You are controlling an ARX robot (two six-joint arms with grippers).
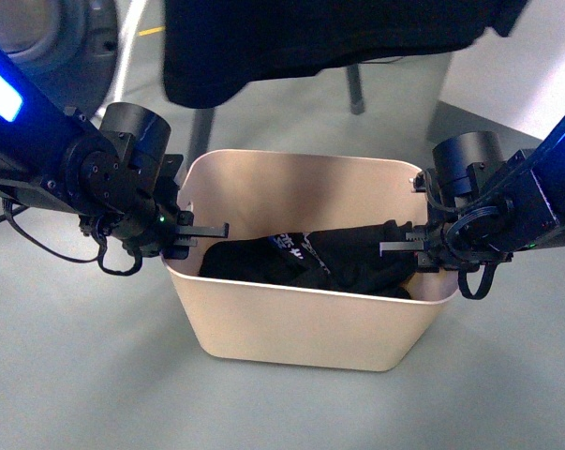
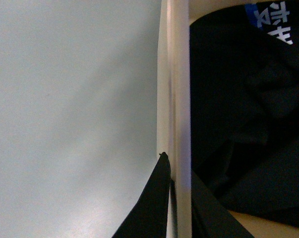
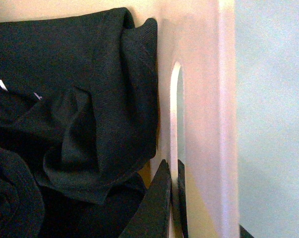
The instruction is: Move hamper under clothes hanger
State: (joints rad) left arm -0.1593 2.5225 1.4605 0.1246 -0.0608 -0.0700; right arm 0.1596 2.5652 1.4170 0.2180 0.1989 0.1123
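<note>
Overhead, dark garment cut off, jaws clamping hamper walls.

Laundry room: washing machine, hanging garment, hamper

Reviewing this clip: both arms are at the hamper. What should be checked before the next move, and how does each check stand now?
1. Left gripper clamped on hamper rim: ok; fingers hug both sides of the wall.
2. Right gripper clamped by the slot handle: cannot tell; it straddles the wall, but the outer finger barely shows.
3. Dark clothes fully inside hamper: ok.
4. Hanger bar overhead: cannot tell; only a hanging black garment shows above the far rim.
5. Grey leg clear of the far rim: cannot tell.
</note>
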